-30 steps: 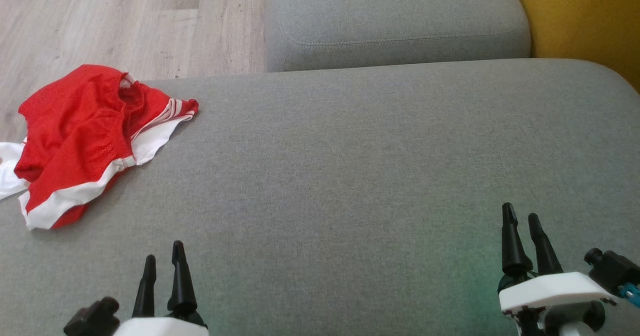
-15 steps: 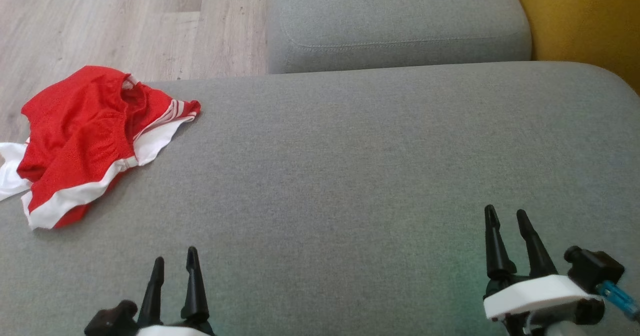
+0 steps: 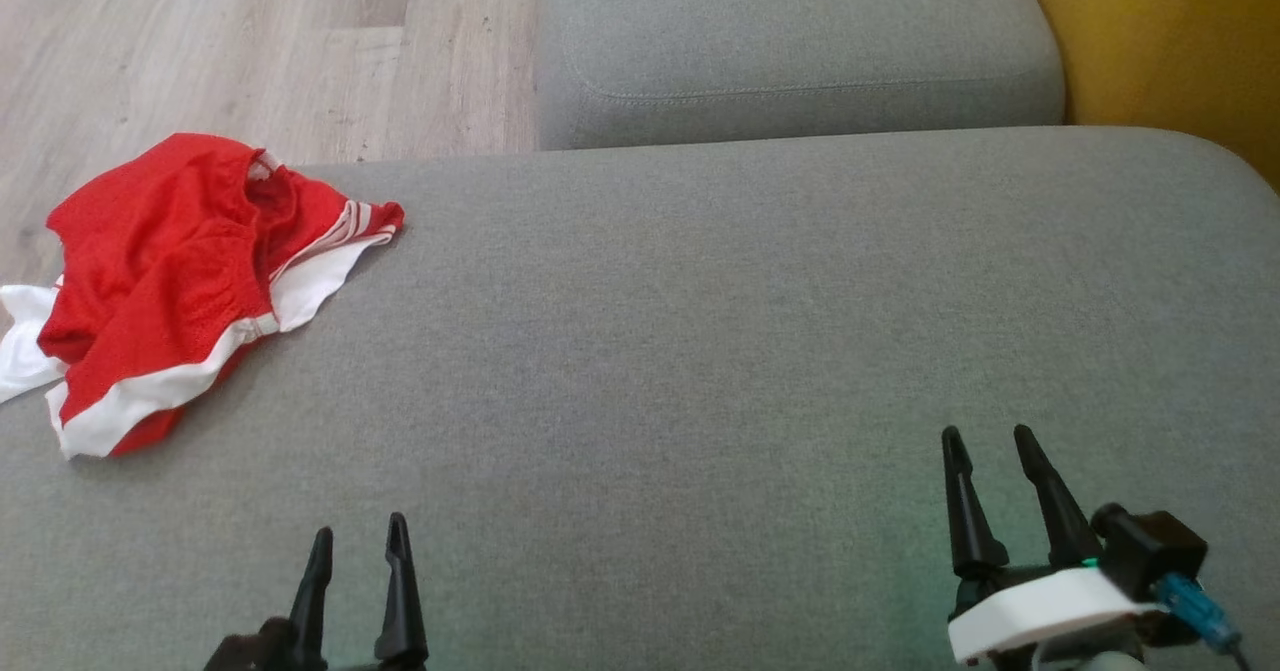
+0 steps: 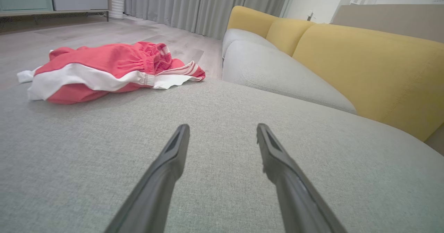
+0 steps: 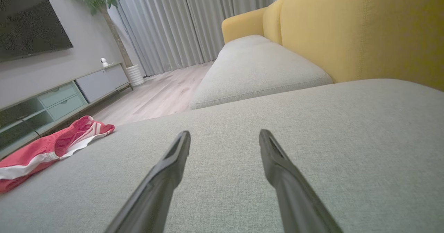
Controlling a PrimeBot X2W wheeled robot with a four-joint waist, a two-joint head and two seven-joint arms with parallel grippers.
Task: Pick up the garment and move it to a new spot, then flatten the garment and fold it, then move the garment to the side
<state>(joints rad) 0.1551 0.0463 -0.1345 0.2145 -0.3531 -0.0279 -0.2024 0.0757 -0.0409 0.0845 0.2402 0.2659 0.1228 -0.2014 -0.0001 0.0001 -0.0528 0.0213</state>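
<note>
The main grey seat cushion [image 3: 700,331] is the reference surface and the largest item; all positions below are given relative to it. The wooden floor [image 3: 200,41] lies beyond its far left edge. A yellow backrest [image 3: 1170,41] rises along its right side. A second grey cushion [image 3: 790,41] adjoins its far edge, with a seam line running between the two. The garment [image 3: 160,261], red mesh fabric with broad white bands and thin white stripes, lies crumpled in a loose heap on the far left corner of the main cushion. Its folds reach the cushion's left edge, and one striped corner points toward the cushion's centre. The garment is not flattened and not folded. The left pincer [image 3: 360,526] is positioned over the near left part of the cushion, fingers pointing toward the far edge, jaws set wide with bare fabric visible between them; it holds nothing and is well apart from the garment. The right pincer [image 3: 986,433] is positioned over the near right part of the cushion, also pointing toward the far edge, jaws equally wide and empty. In both wrist views the fingers are angled low toward the cushion surface; contact with it cannot be determined.
</note>
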